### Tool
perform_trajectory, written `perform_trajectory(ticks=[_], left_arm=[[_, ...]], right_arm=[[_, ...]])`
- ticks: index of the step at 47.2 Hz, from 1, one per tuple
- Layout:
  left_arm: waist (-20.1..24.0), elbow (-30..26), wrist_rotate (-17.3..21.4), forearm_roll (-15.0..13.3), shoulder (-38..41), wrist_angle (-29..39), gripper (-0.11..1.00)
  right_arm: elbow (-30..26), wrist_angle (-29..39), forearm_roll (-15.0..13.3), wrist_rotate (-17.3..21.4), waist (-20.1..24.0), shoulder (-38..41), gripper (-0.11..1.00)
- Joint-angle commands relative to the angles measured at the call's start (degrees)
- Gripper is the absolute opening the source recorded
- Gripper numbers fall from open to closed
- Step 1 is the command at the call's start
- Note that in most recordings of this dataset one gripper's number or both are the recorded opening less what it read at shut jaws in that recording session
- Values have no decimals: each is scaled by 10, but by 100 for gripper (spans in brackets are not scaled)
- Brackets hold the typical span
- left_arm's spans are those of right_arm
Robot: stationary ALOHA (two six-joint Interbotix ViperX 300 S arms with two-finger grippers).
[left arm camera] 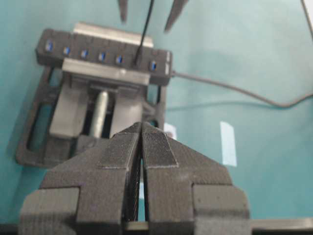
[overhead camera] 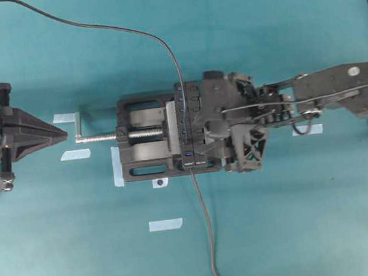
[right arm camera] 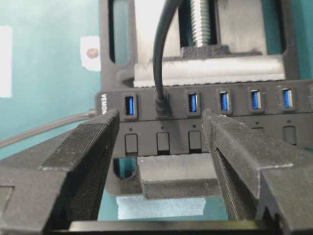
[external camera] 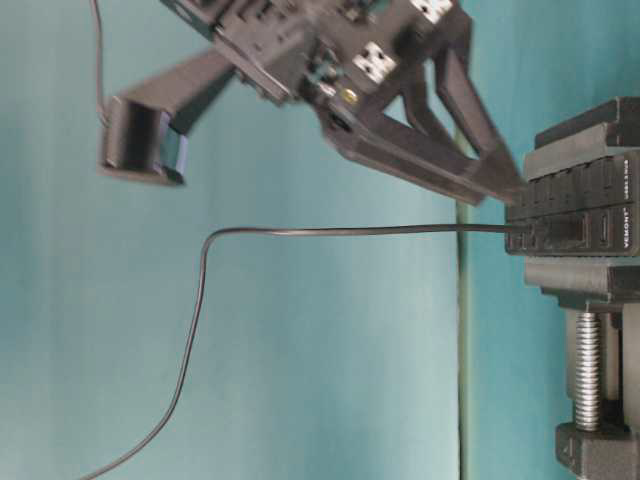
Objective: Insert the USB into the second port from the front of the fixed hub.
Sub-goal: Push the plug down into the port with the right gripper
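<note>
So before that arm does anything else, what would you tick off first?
1. USB in the second slot from the hub's end: ok; one blue slot lies between it and the end.
2. Plug pushed fully home: cannot tell from these views.
3. Right gripper let go: ok, open, its fingers either side of the plug and not pinching it.
4. Cable free of the fingers: ok in the table-level view; it runs away from the fixed hub unsnagged.
5. Hub clamped in the vise: ok, it sits between the vise's clamping faces.
6. Left gripper out of the way: ok, shut and well back from the hub.
</note>
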Motion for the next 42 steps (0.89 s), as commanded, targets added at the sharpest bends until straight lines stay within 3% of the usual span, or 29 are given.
perform_trajectory(ticks=[1,42], left_arm=[[-1,-6,0,1,2,-5,0],[-1,-6,-1,1,2,-5,0]], right_arm=[[-2,-8,1,6,-4,-25,78],[41,-28,2,11,-5,-90,78]])
